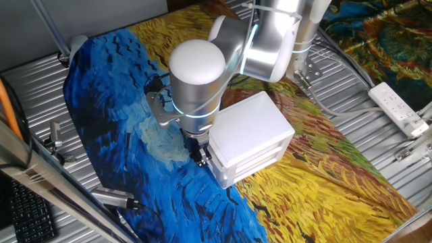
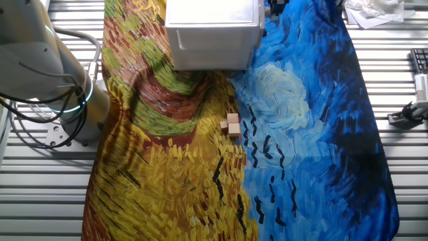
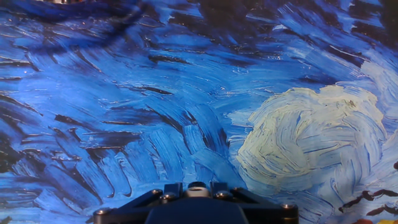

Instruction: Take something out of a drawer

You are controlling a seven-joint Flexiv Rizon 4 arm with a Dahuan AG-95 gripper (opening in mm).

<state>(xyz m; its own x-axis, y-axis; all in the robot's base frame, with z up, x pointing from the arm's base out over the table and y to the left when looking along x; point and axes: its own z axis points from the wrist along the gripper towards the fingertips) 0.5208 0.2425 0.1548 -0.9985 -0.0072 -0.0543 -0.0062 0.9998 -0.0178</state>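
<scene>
A small white cabinet [image 1: 251,135] stands on the painted cloth; it also shows at the top of the other fixed view [image 2: 212,30]. Its drawer looks pushed in, and I see no knob. Three small light-brown wooden blocks [image 2: 231,126] lie together on the cloth, out in front of the cabinet and outside the drawer. My gripper [image 1: 200,156] hangs well above the blue cloth, right beside the cabinet's left corner. In the hand view only its dark base [image 3: 194,200] shows above blue cloth. The fingertips show in the first fixed view.
The cloth [image 2: 301,154] covers a slatted metal table. A white power strip [image 1: 398,108] lies at the right. Metal tools [image 1: 115,199] and a keyboard [image 1: 27,216] sit at the left edge. The arm's base [image 2: 47,80] stands beside the cloth.
</scene>
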